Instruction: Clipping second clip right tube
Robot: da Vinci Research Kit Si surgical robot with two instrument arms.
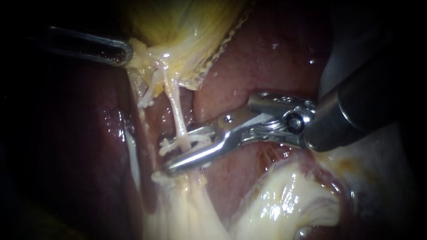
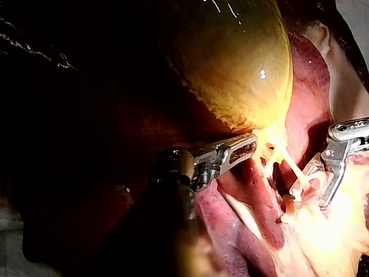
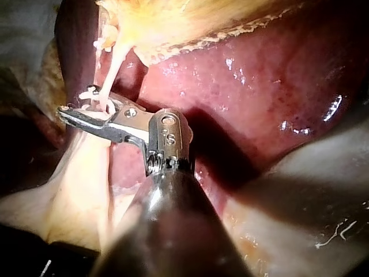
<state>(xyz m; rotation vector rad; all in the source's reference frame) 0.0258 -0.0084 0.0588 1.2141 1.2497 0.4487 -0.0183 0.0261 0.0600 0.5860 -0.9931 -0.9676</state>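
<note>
Well, in the endoscope view the left instrument (image 1: pixel 126 54) comes in at ten o'clock, its jaws closed on the pale edge of the gallbladder (image 1: pixel 191 31), which hangs at twelve. Two thin tubes run down from that edge. The right tube (image 1: pixel 177 111) crosses the middle, with the left tube (image 1: pixel 151 91) just beside it towards nine o'clock. The right instrument (image 1: pixel 178 150) reaches in from three o'clock with a narrow gap between its jaws. The right tube passes through that gap, and a white clip (image 1: pixel 167 146) lies across it there. Dark red liver (image 1: pixel 267 58) fills the rest.

In the left wrist view, the left instrument (image 2: pixel 251 143) has its jaws closed on the lower edge of the gallbladder (image 2: pixel 242 63). Ahead of it the right instrument (image 2: pixel 316 184) straddles the right tube (image 2: pixel 293 167).

In the right wrist view, the right instrument (image 3: pixel 81 109) holds its jaws slightly apart around the right tube (image 3: pixel 115 69). The clip (image 3: pixel 89 92) sits at their tips, and the liver (image 3: pixel 242 98) lies beside them.
</note>
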